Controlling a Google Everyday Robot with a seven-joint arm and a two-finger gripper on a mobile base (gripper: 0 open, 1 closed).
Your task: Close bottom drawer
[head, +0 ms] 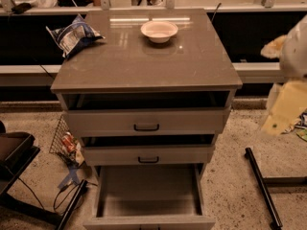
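Note:
The grey cabinet stands in the middle of the camera view. Its bottom drawer is pulled far out toward me, and its empty grey tray interior shows. Its light-grey front lies at the bottom edge of the view, and the handle is almost cut off there. The middle drawer and top drawer each stand slightly out. My gripper is a blurred pale and yellow shape at the right edge. It is higher than the cabinet top, well to the right of the drawers, and touches nothing.
A white bowl and a crumpled chip bag lie on the cabinet top. A wire basket and cables lie on the floor at the left, beside a black chair base. A black bar lies on the floor at the right.

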